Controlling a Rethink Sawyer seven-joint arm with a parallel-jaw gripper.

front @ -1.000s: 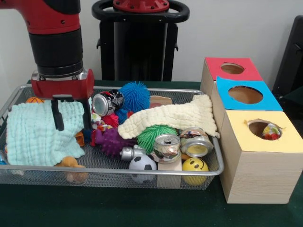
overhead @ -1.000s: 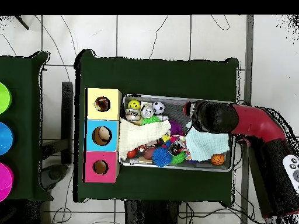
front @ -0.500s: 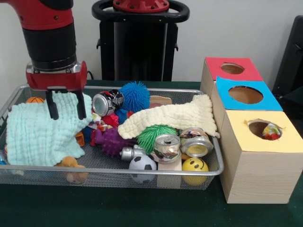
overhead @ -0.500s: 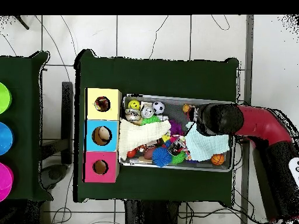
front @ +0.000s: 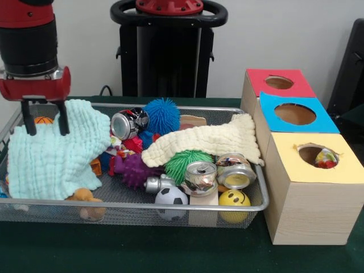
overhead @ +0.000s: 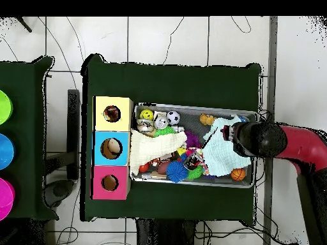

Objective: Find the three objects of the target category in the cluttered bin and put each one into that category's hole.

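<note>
1. At the left end of the wire bin [front: 259, 196], the gripper [front: 44, 118] is hovering over the top edge of the mint-green cloth [front: 54, 156]; its two black prongs are standing apart, and the cloth is lying below them, with nothing between them.
2. The cloth is draping over that end of the bin, hiding whatever is lying beneath; a small orange ball [front: 42, 120] is peeking out at the far left corner.
3. The yellow-topped box [front: 318, 182], nearest on the right, is already showing a multicoloured, soft-looking object inside its hole, so things like it seem to be the wanted category.
4. Three cans are lying in plain sight: a dark can [front: 128, 124] near the blue spiky ball [front: 161, 115], and two silver ones, the opened can [front: 199, 176] and the gold-ended can [front: 236, 172], near the front right.
5. To do this well, I would say the jaws should be gripping a fold firmly and dragging the cloth clear to the left, without snagging toys, before going for a thing of that kind.
</note>
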